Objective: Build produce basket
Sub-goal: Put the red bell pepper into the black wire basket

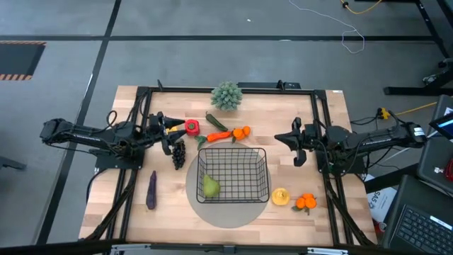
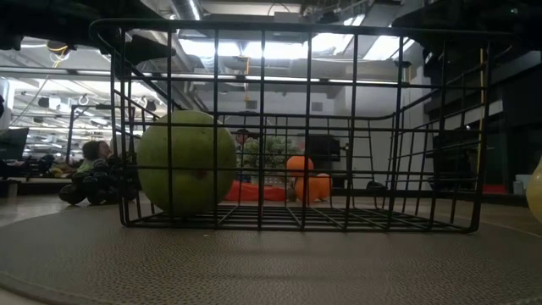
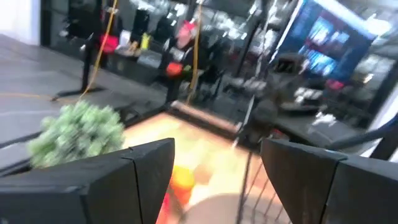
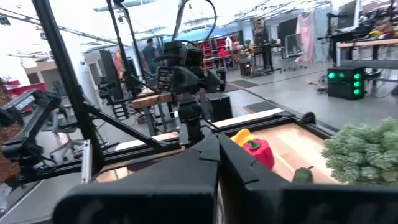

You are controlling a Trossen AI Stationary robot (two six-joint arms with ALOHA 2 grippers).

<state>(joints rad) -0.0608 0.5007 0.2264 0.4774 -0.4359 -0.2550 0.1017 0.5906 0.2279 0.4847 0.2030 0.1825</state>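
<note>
The black wire basket [image 1: 233,173] stands on a grey round mat, and the green pear [image 1: 211,186] lies in its near-left corner, also seen as the pear [image 2: 186,161] in the low view. My left gripper [image 1: 168,140] is open and hovers by the dark grapes [image 1: 178,154], with the red pepper [image 1: 192,127] and the banana [image 1: 172,129] close behind it. In the left wrist view the left gripper [image 3: 217,155] holds nothing between its fingers. My right gripper [image 1: 299,150] is shut and empty, right of the basket; the right wrist view shows this gripper [image 4: 217,158] closed.
Cucumber [image 1: 216,122], carrot [image 1: 219,134] and an orange [image 1: 243,132] lie just beyond the basket's far side. The spiky plant [image 1: 226,95] stands at the far edge. The eggplant [image 1: 151,190] lies near left; lemon [image 1: 281,196] and oranges [image 1: 306,202] near right.
</note>
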